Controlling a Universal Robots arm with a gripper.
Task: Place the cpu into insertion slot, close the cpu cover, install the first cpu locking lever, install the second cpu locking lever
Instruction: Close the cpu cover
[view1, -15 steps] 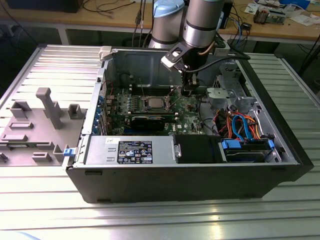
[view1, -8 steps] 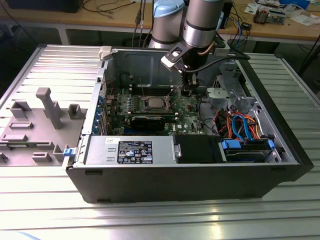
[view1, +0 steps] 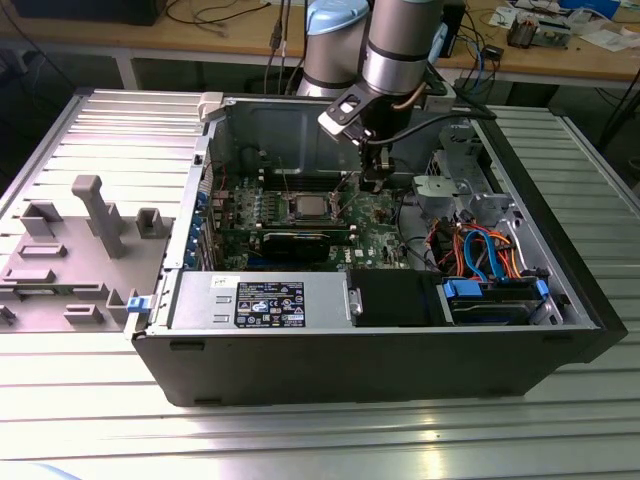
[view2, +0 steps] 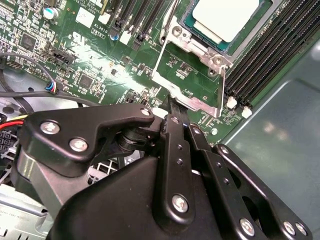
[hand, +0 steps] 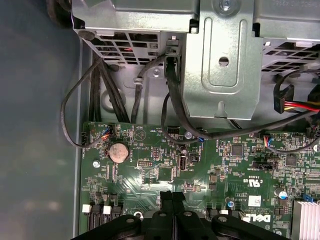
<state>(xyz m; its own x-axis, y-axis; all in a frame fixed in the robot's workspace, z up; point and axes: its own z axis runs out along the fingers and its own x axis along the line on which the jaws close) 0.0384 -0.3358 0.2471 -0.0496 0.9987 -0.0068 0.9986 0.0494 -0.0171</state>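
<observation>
Gripper (view2: 172, 109) closed, tips at the free edge of the cpu cover (view2: 161, 59), which stands open beside the insertion slot (view2: 181, 34), apparently to swing it shut. Actual grip cannot be confirmed. The cpu (view2: 225, 20) is seated in the slot.

cpu (view2: 226, 19) seated in insertion slot (view2: 192, 28). cpu cover (view2: 200, 103) open. gripper (view2: 172, 102) fingers pressed together, tips at its edge.

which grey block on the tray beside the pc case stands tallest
The T-topped post; it rises well above the squat block beside it and every other piece on the tray.
</observation>
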